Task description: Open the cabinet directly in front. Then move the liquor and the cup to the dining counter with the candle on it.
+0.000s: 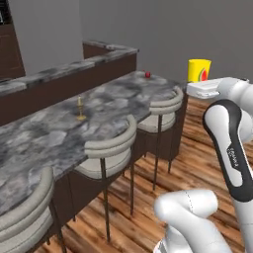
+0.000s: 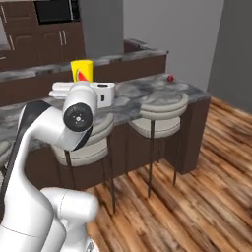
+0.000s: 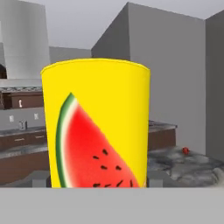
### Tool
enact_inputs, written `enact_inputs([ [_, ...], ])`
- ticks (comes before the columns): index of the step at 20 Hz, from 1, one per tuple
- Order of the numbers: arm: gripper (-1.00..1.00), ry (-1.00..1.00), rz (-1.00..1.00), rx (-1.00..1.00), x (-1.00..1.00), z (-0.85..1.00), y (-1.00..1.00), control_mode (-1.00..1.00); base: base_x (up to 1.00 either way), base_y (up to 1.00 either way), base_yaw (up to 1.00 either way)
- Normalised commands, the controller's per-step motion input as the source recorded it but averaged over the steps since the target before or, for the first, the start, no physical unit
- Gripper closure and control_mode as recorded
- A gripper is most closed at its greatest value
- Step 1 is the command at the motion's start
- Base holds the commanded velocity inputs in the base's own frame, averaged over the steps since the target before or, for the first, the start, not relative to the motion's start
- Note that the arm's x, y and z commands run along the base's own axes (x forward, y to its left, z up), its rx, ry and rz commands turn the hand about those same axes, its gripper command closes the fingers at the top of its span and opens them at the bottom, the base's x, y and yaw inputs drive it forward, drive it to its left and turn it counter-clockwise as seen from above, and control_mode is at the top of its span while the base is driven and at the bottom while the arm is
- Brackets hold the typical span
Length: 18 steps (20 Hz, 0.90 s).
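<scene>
The yellow cup [image 3: 96, 127] with a watermelon slice on its side stands upright, close in the hand view. My gripper [image 1: 198, 80] is shut on its lower part, holding it in the air just off the right end of the dining counter [image 1: 113, 94]. From the other side the cup [image 2: 81, 71] rises above my white hand, over the counter [image 2: 147, 88]. The thin gold candle [image 1: 80, 108] stands mid-counter, well left of the cup [image 1: 199, 69]. The liquor is out of view. I cannot pick out the task's cabinet.
Grey round-backed stools [image 1: 111, 143] [image 1: 165, 106] line the counter's near side. A small red round thing [image 1: 147, 74] lies at the counter's far end. A raised dark ledge [image 1: 64, 74] runs behind. Dark brown cabinets [image 2: 49, 39] fill the back. Wooden floor [image 2: 197, 187] lies to the right.
</scene>
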Motion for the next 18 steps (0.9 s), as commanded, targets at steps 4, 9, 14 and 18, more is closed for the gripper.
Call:
enact_inputs([
  [4,1.00,0.00,0.00,0.00,0.00,0.00,0.00,1.00,1.00,-0.78,0.48],
  [9,1.00,0.00,0.00,0.00,0.00,0.00,0.00,1.00,1.00,-0.84,0.46],
  [14,1.00,0.00,0.00,0.00,0.00,0.00,0.00,1.00,1.00,-0.74,0.50],
  [18,1.00,0.00,0.00,0.00,0.00,0.00,0.00,1.00,1.00,-0.60,0.53],
])
